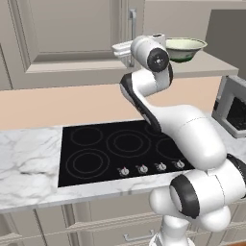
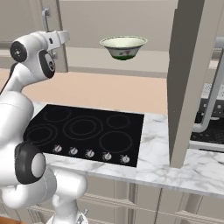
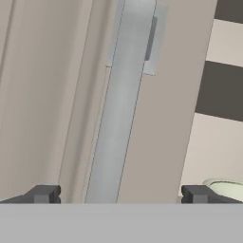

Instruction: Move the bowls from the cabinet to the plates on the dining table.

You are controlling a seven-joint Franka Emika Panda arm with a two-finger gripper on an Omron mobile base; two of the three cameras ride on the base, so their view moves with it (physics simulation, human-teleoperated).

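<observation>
We are standing early in the task, by our judgement; the pale cream-green bowl (image 2: 123,47) is still sitting on the cabinet shelf (image 2: 87,57), with the right-hand door (image 2: 190,78) swung open and the left door (image 1: 62,38) closed; no bowl is being carried. We are holding our gripper (image 3: 118,194) up at the closed door's vertical bar handle (image 3: 124,104), fingers spread wide on either side of it and clamping nothing; the bowl's rim is peeking in at the hand view's lower right. Below us a black cooktop (image 1: 120,149) is lying set into a white marble counter (image 1: 29,158), with a peach wall behind.
</observation>
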